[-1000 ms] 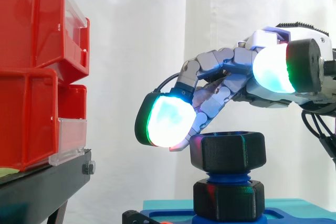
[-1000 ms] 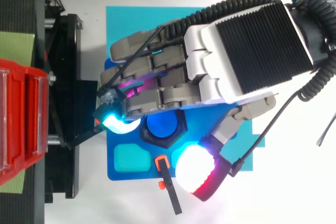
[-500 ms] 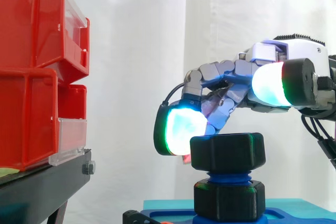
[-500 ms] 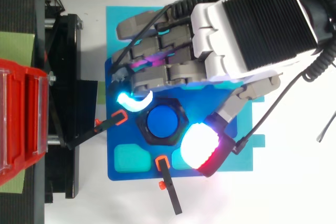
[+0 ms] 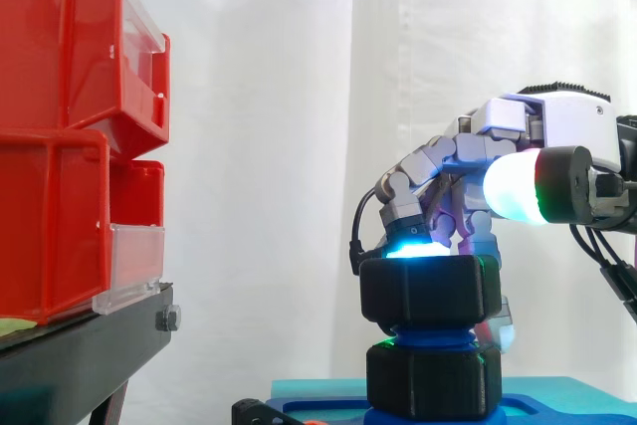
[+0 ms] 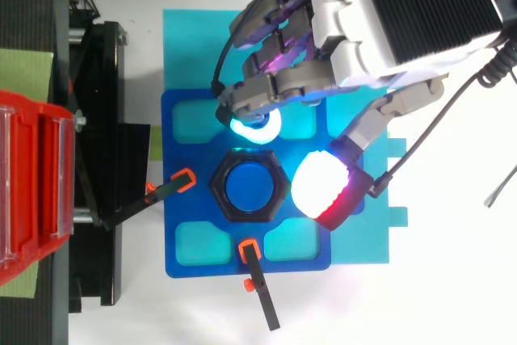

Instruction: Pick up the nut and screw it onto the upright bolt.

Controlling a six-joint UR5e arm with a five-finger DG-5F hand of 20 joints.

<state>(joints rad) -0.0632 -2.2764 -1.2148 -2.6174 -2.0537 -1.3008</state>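
Top view: the hand [image 6: 396,18], fingers curled but gripping nothing, hangs just beside the black nut [image 6: 220,193] sitting atop the upright blue bolt [image 6: 247,187].

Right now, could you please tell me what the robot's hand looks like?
The hand has a white shell with a black ribbed back plate and grey, blocky, segmented fingers. Its fingertips are thick glowing pads: one is cyan-white, and the one on the thumb is white edged in red, with a black backing.
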